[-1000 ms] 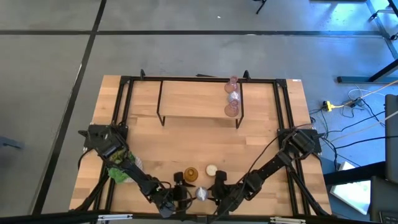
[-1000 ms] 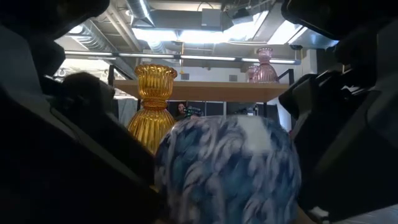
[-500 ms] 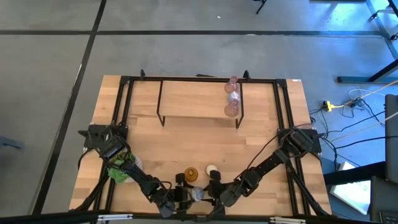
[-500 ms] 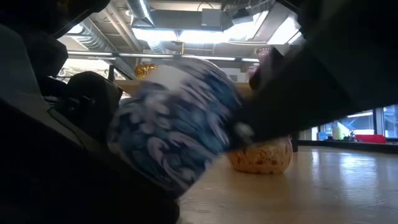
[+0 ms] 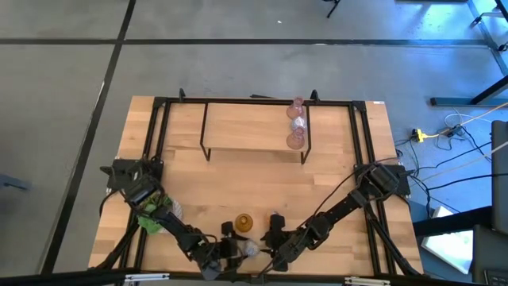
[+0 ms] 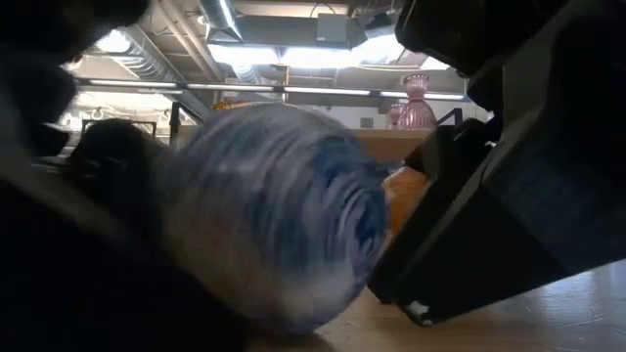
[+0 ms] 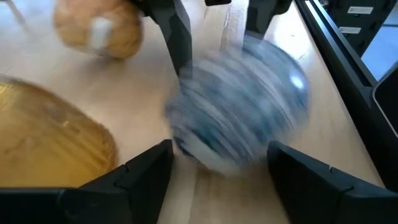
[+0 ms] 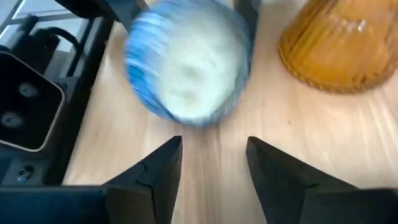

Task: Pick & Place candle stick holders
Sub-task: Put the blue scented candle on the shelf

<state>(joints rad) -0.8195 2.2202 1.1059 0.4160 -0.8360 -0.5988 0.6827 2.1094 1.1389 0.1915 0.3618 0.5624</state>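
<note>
A round silvery blue-white holder (image 5: 248, 249) stands on the table near its near edge, blurred in the left wrist view (image 7: 239, 109) and the right wrist view (image 8: 186, 62). My left gripper (image 5: 228, 249) is open, and its fingers stand on either side of the holder. My right gripper (image 5: 266, 242) is open, with the holder just beyond its fingertips. An amber-gold holder (image 5: 244, 222) stands upright just behind. An orange holder (image 7: 96, 28) lies near it; my right arm hides it in the high view. My left gripper has the silvery holder between its open fingers (image 8: 245, 15); I cannot tell whether they touch it. My right gripper comes slanting down from the table's right. One of its fingers (image 7: 180, 50) stands against the holder's side (image 7: 189, 84); I cannot tell whether it touches. The holder rests on the table.
A black wire rack (image 5: 254, 151) stands at the far side and carries three small pinkish and clear holders (image 5: 296, 123) at its right end. A green succulent (image 5: 151, 218) sits under my left arm. Black frame rails (image 5: 361, 143) line the table's sides.
My right gripper has moved toward the table's left edge. The silvery holder has moved along the table, leftward toward my left gripper. My right arm now covers the orange holder in the high view.
</note>
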